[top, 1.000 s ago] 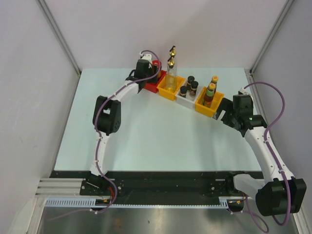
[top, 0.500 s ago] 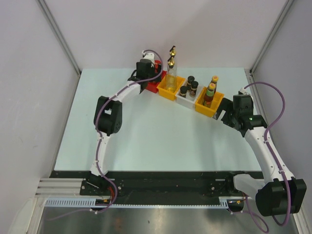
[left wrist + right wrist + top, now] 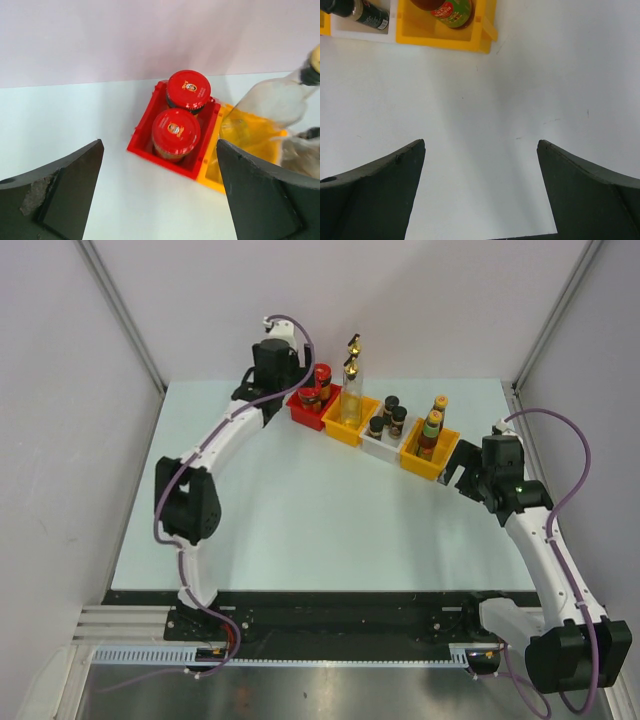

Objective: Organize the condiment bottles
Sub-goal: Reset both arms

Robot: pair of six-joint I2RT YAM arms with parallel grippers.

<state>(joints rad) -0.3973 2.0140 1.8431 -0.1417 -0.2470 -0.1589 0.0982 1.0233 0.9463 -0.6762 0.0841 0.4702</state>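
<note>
Nine bottles stand upright on the worktop (image 3: 300, 510), two or three to a bin, in a row of four bins at upper centre. Two jars (image 3: 176, 132) sit in the red bin (image 3: 142, 145). Two glass bottles (image 3: 350, 400) are in a yellow bin (image 3: 338, 431). Three shakers (image 3: 390, 412) are in the white bin (image 3: 380, 448). Two sauce bottles (image 3: 431, 432) are in the second yellow bin (image 3: 424, 466). The left fingers (image 3: 65, 195) and right fingers (image 3: 375, 190) are spread wide and hold nothing.

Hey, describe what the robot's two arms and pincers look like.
The left arm and right arm have slim white links and bulky black joint housings, each trailing a purple cable. The left pincer and right pincer each have two broad, dark, wedge-shaped fingers; one left finger has a scuffed pale patch.
</note>
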